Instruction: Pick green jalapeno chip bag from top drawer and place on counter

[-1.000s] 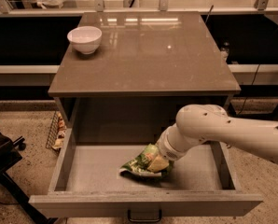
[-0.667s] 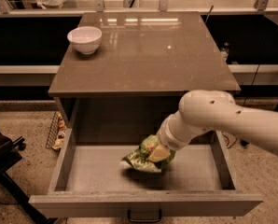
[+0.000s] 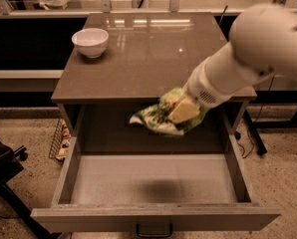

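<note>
Grips bag (image 3: 153,116) tight in gripper (image 3: 184,110), aloft over open drawer (image 3: 153,218) at front edge of counter (image 3: 148,59), seemingly high enough to clear that lip and reach bare top beside bowl (image 3: 90,42)

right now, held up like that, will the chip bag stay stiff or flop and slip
Probably floppy: the chip bag droops, crumpled, left of the gripper pinching it above the drawer. Likely light, since one pinch at one end carries it. Its surface looks like smooth foil, so it might slip.
</note>
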Tool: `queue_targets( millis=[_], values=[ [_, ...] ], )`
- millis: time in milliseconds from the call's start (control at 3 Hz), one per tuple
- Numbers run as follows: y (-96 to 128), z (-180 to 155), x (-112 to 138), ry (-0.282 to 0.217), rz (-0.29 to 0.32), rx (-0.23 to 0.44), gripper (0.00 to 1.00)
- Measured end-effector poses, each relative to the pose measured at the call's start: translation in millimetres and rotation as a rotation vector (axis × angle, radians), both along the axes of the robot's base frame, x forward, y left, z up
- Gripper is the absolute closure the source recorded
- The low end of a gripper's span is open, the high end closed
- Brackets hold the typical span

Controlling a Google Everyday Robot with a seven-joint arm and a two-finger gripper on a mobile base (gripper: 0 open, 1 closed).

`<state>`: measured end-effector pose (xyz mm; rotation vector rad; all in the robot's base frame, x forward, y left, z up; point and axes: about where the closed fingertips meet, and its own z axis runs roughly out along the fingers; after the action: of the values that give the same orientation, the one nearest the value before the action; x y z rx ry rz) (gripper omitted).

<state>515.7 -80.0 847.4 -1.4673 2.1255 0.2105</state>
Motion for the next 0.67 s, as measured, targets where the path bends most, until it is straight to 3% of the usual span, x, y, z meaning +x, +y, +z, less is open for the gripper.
queue_targets(
  millis=[333,667],
  values=[
    [-11.0,71.4,25.4,-0.09,-0.041,0.066,1.0],
    [-19.8,123.4,74.4,-0.188,-0.091,0.142,1.0]
  ],
)
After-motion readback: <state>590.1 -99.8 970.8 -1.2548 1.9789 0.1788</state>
